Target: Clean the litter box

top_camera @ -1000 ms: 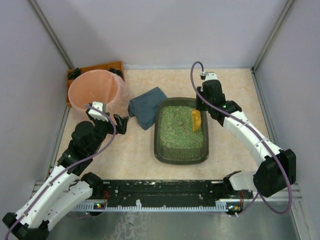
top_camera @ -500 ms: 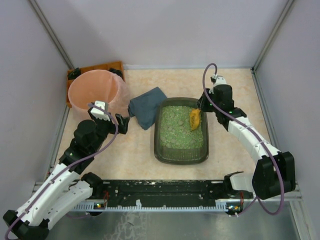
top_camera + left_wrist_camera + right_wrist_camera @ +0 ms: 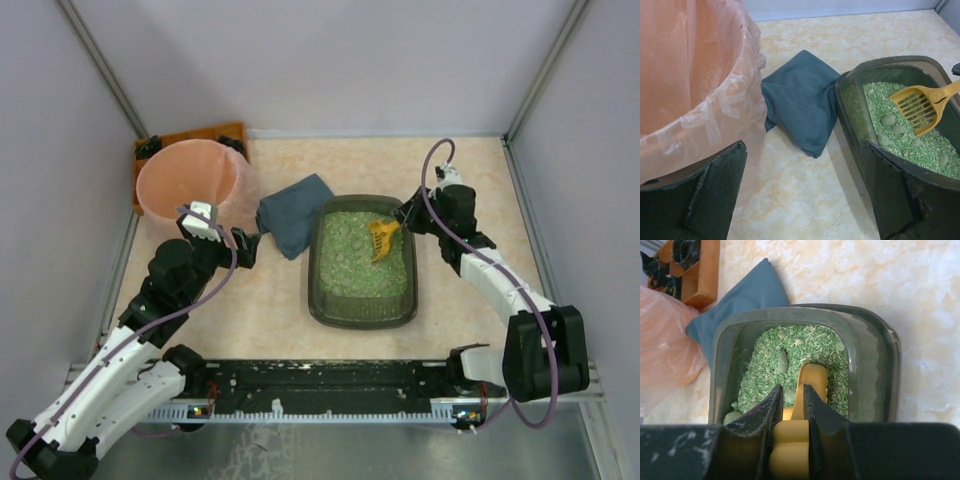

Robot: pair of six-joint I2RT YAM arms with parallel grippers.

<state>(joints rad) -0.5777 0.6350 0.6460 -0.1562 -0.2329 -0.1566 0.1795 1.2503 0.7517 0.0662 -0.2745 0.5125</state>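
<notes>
Holding a yellow scoop (image 3: 381, 238) in the litter box (image 3: 362, 318), mid-worktop, nearer the right edge.
Clamped by its handle in the right gripper (image 3: 790, 405), slotted head down on the green granules (image 3: 879, 97) among grey lumps (image 3: 888, 119); left gripper (image 3: 245, 247) spread apart, empty, beside the pink bucket (image 3: 190, 180) near the far left corner, blue cloth (image 3: 295, 225) between.

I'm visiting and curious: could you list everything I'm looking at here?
litter box: one, dark grey-green, table centre, holding green granules
lumps: several, grey-green, on the granules
scoop: one, yellow, head in the litter box
cloth: one, dark blue, between bucket and litter box
bucket: one, pink, plastic-lined, far left
compartment tray: one, orange-brown, behind the bucket
table: one, beige marbled, under everything
left gripper: one, black, open, beside the bucket
right gripper: one, black, shut on the scoop handle
</notes>
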